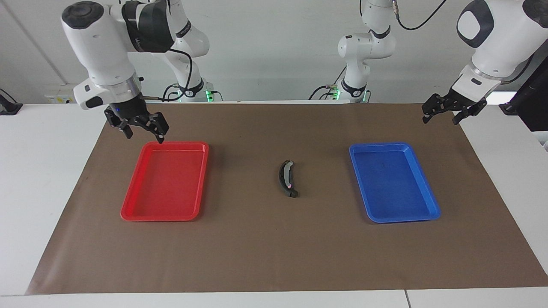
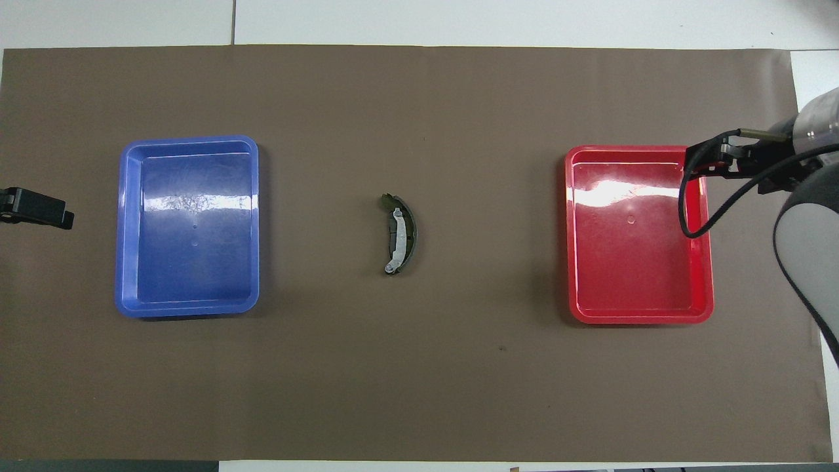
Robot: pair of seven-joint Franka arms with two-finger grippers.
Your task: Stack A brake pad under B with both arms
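In the facing view, going left to right: the right gripper [image 1: 143,129] hangs over the robot-side corner of the red tray [image 1: 128,205], at about ten o'clock from the tray's middle, its fingers [image 1: 160,136] spread apart and holding nothing; the red tray lies flat on the brown mat [image 1: 257,248] toward the right arm's end of the tabletop [image 1: 38,179], with nothing in it; at the middle of the mat, between the two trays and well apart from both, lie the two brake pieces together; B [image 1: 284,182] is a long black crescent running roughly from twelve to six o'clock, and the A brake pad [image 1: 290,167] shows as a paler grey strip touching it along its length; in the overhead view the pale strip [image 2: 396,240] lies on the dark crescent [image 2: 410,231]; which piece is underneath I cannot tell; the blue tray [image 1: 428,201] lies at three o'clock from the pieces, toward the left arm's end, also bare inside; the left gripper [image 1: 442,116] hangs over the mat's edge at about one o'clock from the blue tray, fingers [image 1: 427,115] parted and holding nothing
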